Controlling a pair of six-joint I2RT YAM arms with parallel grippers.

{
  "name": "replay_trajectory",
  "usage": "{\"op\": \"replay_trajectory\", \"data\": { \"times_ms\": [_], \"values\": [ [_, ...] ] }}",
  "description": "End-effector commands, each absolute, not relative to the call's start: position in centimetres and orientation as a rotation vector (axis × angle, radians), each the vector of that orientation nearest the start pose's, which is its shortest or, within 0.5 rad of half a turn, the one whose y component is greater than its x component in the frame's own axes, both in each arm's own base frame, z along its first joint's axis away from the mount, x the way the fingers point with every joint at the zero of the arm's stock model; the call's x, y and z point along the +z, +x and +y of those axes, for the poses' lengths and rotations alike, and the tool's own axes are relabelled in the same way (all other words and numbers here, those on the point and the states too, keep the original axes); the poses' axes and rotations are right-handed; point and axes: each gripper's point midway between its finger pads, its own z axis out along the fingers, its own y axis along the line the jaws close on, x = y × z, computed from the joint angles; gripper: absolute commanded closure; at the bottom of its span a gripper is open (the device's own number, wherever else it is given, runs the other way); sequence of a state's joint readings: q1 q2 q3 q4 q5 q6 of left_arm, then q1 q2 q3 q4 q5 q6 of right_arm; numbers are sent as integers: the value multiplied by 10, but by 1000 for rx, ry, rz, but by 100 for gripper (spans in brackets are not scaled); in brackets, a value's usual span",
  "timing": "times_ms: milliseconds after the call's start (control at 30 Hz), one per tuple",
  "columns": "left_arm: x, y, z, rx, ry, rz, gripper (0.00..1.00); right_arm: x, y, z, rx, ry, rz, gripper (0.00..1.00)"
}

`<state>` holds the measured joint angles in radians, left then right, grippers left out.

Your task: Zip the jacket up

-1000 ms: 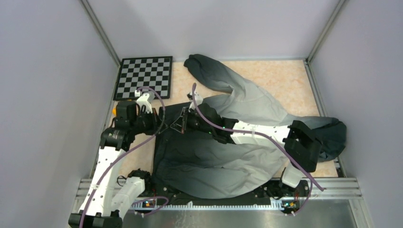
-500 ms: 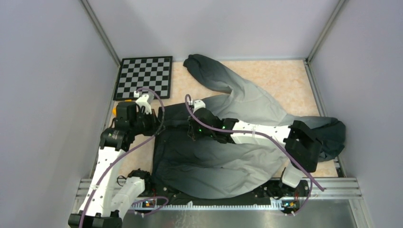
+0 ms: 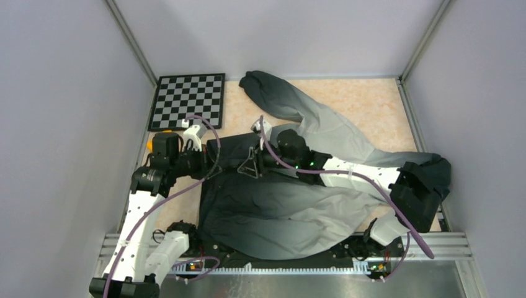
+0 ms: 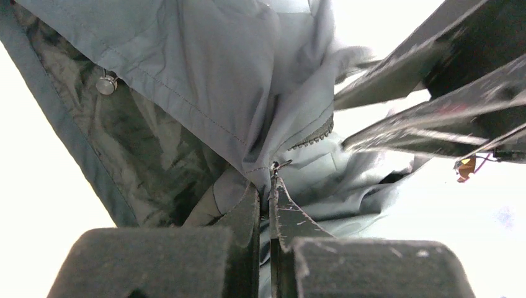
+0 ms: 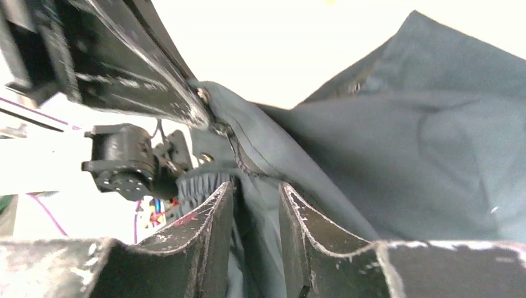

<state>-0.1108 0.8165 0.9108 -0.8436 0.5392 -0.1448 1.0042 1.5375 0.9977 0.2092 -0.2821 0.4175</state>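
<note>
The jacket (image 3: 298,211) lies spread over the table, charcoal fading to light grey, with one sleeve reaching to the back. My left gripper (image 3: 213,162) is at its left edge. In the left wrist view this gripper (image 4: 267,186) is shut on the jacket's hem, just below the zipper teeth (image 4: 312,138) and a small metal piece. My right gripper (image 3: 248,167) is just to the right of it. In the right wrist view its fingers (image 5: 255,189) stand a little apart with nothing pinched between them.
A checkerboard (image 3: 189,99) lies at the back left. Grey walls close in the table (image 3: 372,99) on three sides. A metal rail (image 3: 285,267) runs along the near edge. A snap button (image 4: 106,84) sits on the jacket's flap.
My right arm has swung right. Its gripper, turned down onto the fabric half a second ago, now points left at the left gripper. The left gripper has barely moved.
</note>
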Motion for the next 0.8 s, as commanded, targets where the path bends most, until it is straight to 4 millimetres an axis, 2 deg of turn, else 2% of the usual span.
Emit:
{"op": "replay_trajectory", "data": {
  "times_ms": [0, 100, 200, 233, 500, 633, 767],
  "values": [
    [225, 198, -122, -778, 327, 2234, 100, 268, 178, 440, 1472, -913, 1614, 67],
    [227, 197, -122, -778, 327, 2245, 100, 268, 176, 450, 1534, -930, 1603, 70],
    [231, 198, -120, -760, 335, 2264, 100, 257, 182, 460, 1594, -933, 1623, 85],
    [232, 198, -119, -750, 339, 2269, 100, 252, 183, 463, 1619, -941, 1624, 86],
    [237, 204, -123, -773, 398, 2281, 100, 198, 223, 488, 1624, -890, 1649, 90],
    [233, 207, -124, -772, 404, 2323, 100, 194, 241, 491, 1679, -867, 1662, 91],
    [225, 212, -121, -729, 396, 2352, 100, 191, 238, 477, 1592, -933, 1707, 88]
  ]
}}
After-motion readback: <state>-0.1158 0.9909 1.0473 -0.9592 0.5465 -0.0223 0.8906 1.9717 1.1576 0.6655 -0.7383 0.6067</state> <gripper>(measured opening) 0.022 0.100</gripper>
